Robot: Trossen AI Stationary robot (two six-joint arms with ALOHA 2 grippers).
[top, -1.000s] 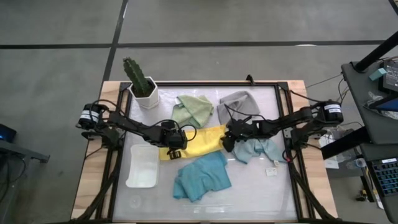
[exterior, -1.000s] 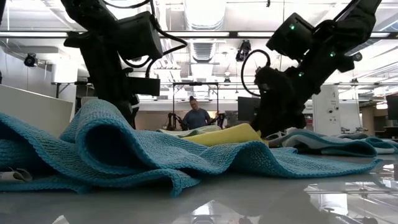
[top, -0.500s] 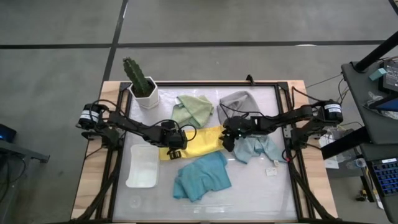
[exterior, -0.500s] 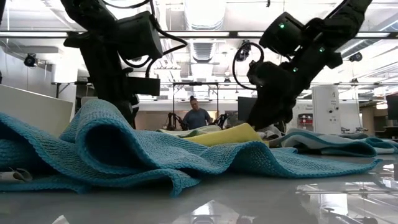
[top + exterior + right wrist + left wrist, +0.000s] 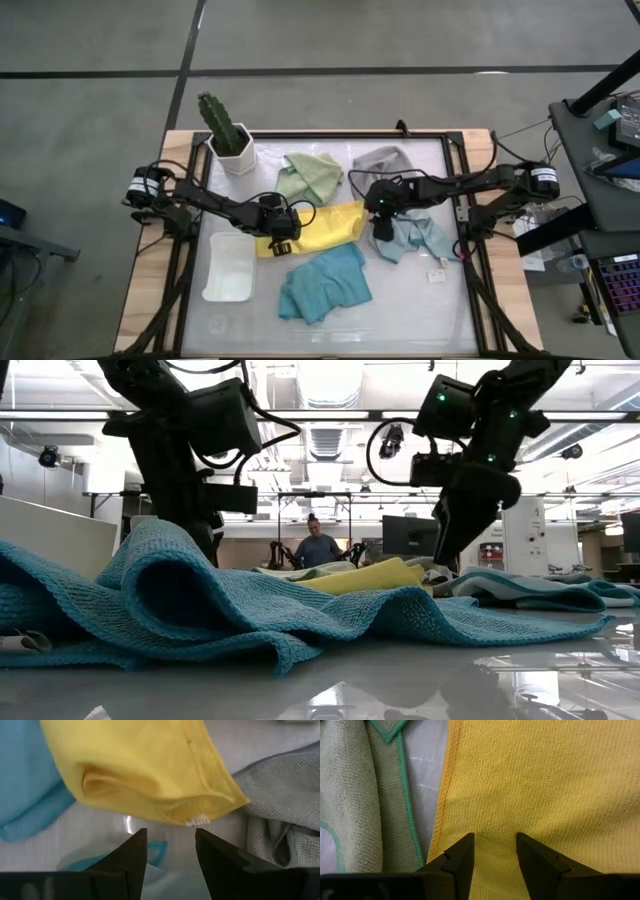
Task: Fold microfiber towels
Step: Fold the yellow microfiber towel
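Risk judged: no hold on yellow towel (image 5: 312,228) yet, so cloth could bunch or drag crooked if pulled before far end taken. Left gripper (image 5: 281,234) down on towel's left end, fingers (image 5: 460,865) slightly apart, flat yellow cloth under them, not clamped on it. Right gripper (image 5: 382,224) above towel's right corner, fingers (image 5: 131,857) apart, holding nothing; corner rumpled and doubled there, near grey towel (image 5: 385,163) and pale blue towel (image 5: 412,238), so wrong cloth easily snagged. Yellow towel at table centre, between sage green towel (image 5: 312,176) and teal towel (image 5: 325,285); long axis left to right, right end tilted slightly toward back edge.
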